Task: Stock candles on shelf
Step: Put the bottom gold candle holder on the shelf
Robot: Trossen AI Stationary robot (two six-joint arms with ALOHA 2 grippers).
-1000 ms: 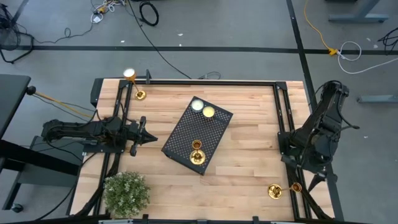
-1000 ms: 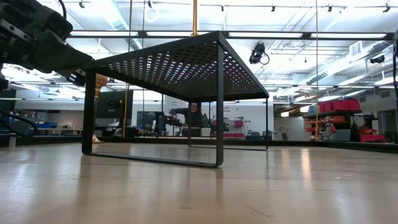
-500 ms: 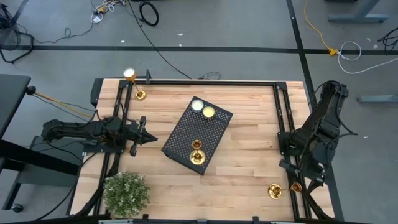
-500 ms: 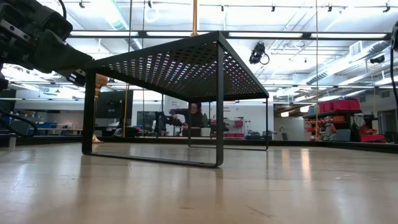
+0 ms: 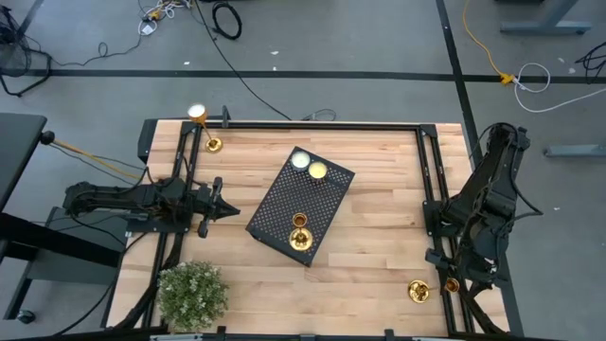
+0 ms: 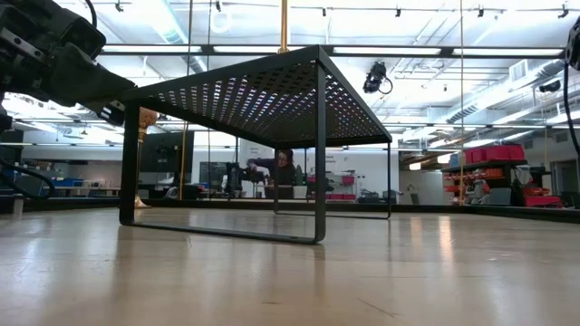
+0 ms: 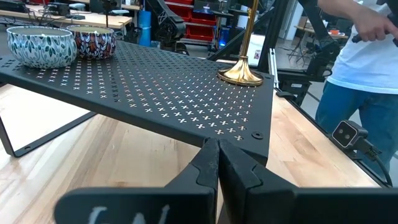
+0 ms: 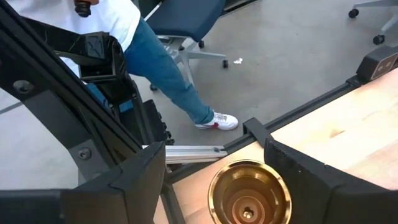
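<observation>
The shelf (image 5: 300, 204) is standing mid-worktop (image 5: 379, 237), carrying one candle (image 5: 299, 237) at its near end and two tins (image 5: 310, 166) at its far end; a plant (image 5: 192, 295) is sitting at the near left corner. The left claw (image 5: 227, 210) is resting clenched just beside the shelf's left edge. The right claw (image 8: 245, 186) is hanging released over a second candle (image 5: 418, 291) at the near right corner, whose stem is hidden, while the third candle (image 5: 212, 144) is standing at the far left corner.

My overhead camera straight down on the shelf (image 5: 301, 206), low camera level beneath it, left wrist camera close at its edge, all sharing it
</observation>
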